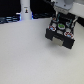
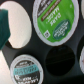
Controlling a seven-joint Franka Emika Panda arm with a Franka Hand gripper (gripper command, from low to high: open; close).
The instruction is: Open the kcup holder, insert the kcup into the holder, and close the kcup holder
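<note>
On a pale surface (image 1: 25,55), a white bottle-like object (image 1: 24,12) stands at the back toward the exterior view's left, well apart from everything else. Toward the exterior view's right, the kcup holder (image 1: 60,34), a black boxy unit, sits with its drawer pulled open and round pods visible in it; the view is too blurred to count them. The robot's arm hangs directly above the holder, its tool (image 1: 63,7) at the upper edge of the picture, and whether the tool is released or clenched cannot be told.

In the wrist view, the open drawer fills the picture: a black tray with round sockets. The white table shows through 1 empty socket, partly covered by a teal-green shape (image 2: 4,27) at the picture's edge. Next to it sits the kcup (image 2: 53,21), a round pod with a bright green lid, a pale rim and a dark label panel with white lettering. A second pod (image 2: 26,68) with a teal-and-grey lid sits in another socket, and beside it 1 socket (image 2: 60,59) shows only black.
</note>
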